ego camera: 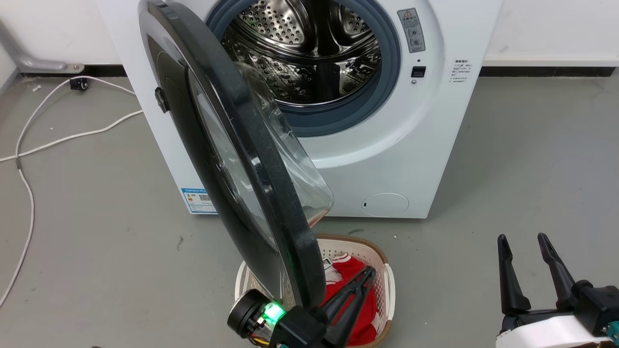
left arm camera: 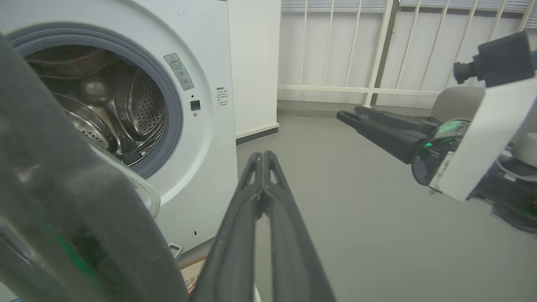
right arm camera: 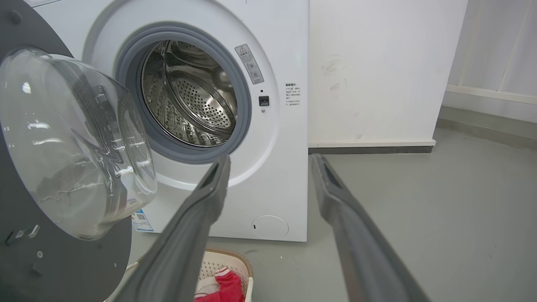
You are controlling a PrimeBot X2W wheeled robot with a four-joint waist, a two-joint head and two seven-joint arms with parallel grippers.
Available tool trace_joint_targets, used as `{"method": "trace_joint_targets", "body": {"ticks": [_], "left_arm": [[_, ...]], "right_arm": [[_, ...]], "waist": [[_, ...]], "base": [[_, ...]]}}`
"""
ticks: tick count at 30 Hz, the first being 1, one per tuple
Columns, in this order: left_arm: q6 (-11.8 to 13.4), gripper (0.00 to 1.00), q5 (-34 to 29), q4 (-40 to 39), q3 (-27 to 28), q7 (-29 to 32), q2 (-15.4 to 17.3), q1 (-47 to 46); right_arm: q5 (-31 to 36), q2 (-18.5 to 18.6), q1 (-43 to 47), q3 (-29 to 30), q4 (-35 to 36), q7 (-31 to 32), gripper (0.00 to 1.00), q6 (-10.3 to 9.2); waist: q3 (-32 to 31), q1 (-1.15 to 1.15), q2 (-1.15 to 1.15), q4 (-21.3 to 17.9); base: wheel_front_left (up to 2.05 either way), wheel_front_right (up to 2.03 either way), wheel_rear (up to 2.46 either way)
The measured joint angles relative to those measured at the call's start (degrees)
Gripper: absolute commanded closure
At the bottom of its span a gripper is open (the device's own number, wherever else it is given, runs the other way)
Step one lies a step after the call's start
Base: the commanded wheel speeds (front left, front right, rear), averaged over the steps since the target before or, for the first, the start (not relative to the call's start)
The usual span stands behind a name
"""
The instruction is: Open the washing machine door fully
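door (ego camera: 242,159) glossy black, glass bulge | left end effector (ego camera: 371,270) closed; right end effector (ego camera: 521,237) spread; both empty

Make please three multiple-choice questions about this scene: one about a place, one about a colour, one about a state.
1. Where is the laundry basket?
A. On the floor before the washing machine
B. Inside the drum
C. On top of the machine

2. What colour is most of the cloth in the basket?
A. Blue
B. Red
C. Yellow

3. How is the right gripper?
A. Shut on the door
B. Shut on the cloth
C. Open

Answers: 1 A, the right wrist view shows it on the floor before the machine; 2 B, red fabric lies inside it; 3 C, its fingers stand apart.
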State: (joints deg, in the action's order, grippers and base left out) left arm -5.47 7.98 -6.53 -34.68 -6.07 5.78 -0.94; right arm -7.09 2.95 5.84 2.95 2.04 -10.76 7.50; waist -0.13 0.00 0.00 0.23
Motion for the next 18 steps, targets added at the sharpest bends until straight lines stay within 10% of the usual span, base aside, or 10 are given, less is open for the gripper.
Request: {"method": "trace_joint_targets", "body": {"ticks": [18], "left_arm": [[4.36, 1.00, 2.38, 11.61, 3.50, -4.31, -1.88, -5.63]], "right_arm": [[-1.02, 0.00, -0.08, -1.12, -0.67, 0.46, 0.00, 0.00]], "waist": [[0.88, 0.00, 0.00, -1.15]], "base": [[0.00, 0.00, 0.00]]}}
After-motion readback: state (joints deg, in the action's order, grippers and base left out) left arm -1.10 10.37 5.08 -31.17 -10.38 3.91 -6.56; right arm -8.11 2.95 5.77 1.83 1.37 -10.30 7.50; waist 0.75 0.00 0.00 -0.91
